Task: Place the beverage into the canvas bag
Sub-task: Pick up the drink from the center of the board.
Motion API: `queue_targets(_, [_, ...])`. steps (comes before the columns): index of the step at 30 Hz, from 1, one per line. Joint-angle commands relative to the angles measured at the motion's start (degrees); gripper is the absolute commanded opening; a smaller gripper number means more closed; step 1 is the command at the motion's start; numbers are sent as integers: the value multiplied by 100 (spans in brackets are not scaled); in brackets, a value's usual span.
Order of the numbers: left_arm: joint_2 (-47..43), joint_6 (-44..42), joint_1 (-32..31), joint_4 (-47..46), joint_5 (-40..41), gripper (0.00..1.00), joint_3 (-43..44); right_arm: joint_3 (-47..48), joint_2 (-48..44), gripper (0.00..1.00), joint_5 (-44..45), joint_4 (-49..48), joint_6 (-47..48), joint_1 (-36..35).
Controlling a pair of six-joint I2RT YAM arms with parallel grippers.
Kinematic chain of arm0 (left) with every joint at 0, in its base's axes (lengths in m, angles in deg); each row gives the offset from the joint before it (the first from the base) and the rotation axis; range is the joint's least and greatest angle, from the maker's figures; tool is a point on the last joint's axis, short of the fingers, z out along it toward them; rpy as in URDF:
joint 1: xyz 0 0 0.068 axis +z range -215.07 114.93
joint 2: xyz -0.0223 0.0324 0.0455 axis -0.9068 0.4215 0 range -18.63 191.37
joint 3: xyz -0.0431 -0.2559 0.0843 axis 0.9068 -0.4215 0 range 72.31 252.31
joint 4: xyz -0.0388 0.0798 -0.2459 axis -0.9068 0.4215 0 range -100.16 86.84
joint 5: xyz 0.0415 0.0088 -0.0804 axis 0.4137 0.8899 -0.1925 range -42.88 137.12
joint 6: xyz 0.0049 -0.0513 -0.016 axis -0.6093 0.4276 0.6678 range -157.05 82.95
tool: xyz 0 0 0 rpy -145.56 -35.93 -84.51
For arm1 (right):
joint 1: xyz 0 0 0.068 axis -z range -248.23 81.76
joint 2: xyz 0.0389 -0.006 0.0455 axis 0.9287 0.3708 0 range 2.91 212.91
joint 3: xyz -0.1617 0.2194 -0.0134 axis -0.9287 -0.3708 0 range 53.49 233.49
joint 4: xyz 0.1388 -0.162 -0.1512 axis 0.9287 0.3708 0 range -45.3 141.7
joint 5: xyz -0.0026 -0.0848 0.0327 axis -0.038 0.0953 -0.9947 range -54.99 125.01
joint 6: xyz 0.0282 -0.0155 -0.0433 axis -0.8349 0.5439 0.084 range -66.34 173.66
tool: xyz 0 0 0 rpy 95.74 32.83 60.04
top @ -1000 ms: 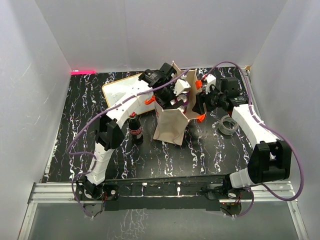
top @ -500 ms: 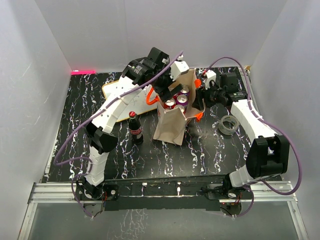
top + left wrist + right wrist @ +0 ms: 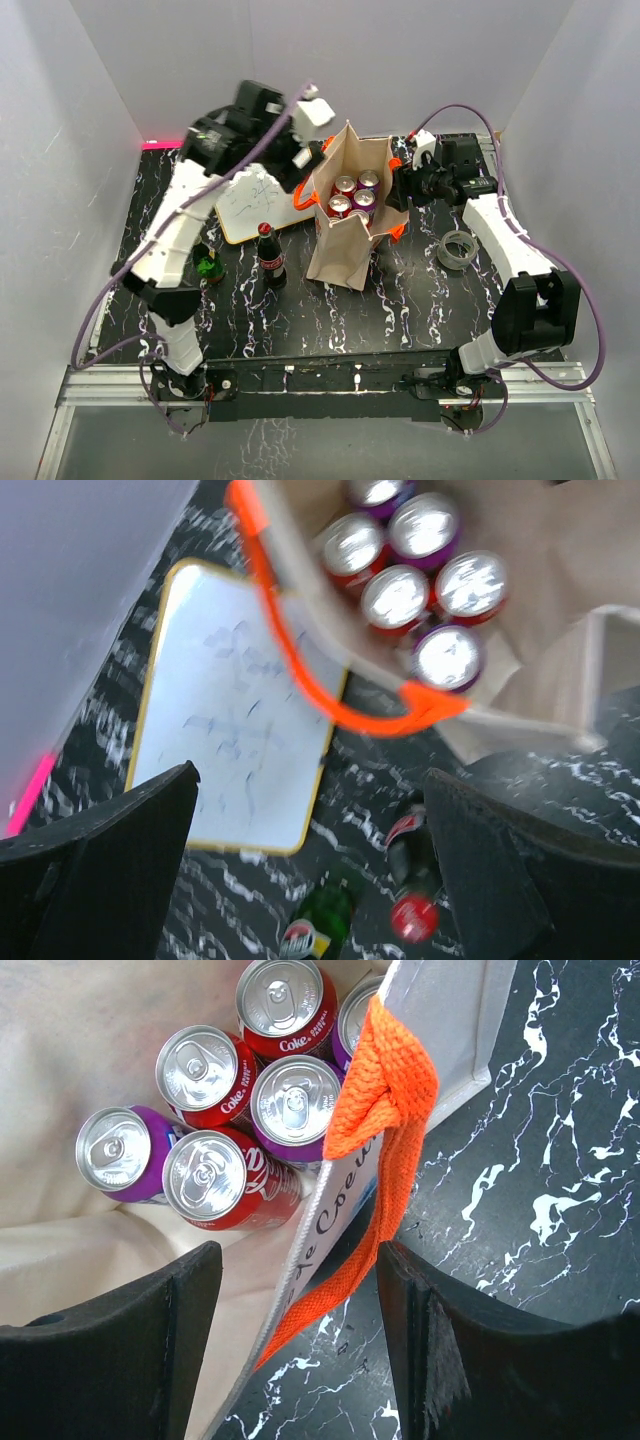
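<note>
White walls (image 3: pixel 400 60) enclosed the black marbled table (image 3: pixel 420 300); a whiteboard (image 3: pixel 255 200) and a cola bottle (image 3: pixel 270 256) stood centre-left. The left gripper (image 3: pixel 310 870) gaped empty; the right gripper (image 3: pixel 300 1340) sat astride the canvas bag (image 3: pixel 340 255) rim, jaws apart.

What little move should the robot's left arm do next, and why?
Probably swing the left gripper down toward the green bottle. Its jaws are open and empty, and that bottle stands outside the canvas bag. The right gripper straddles the bag's rim, so the top looks open.

Fixed overhead from behind, both wrist views overlook canvas bag (image 3: pixel 340 250)
</note>
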Motion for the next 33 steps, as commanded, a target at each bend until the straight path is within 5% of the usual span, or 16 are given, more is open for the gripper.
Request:
queue_targets(1, [-841,446,1233,-18,77,93,-680,333,67,65,115,-177,-186,-74])
queue_targets(14, [-2591,1189,4204,-111,-722,93,-3645,449,212,65,162,-241,-496,-248])
queue_targets(26, [-2618,969,4280,63,-1395,91,-4990,413,270,65,129,-387,-738,-269])
queue_targets(33, [-2205,895,4284,-10,-1453,79,-5147,351,195,65,203,-442,-838,-272])
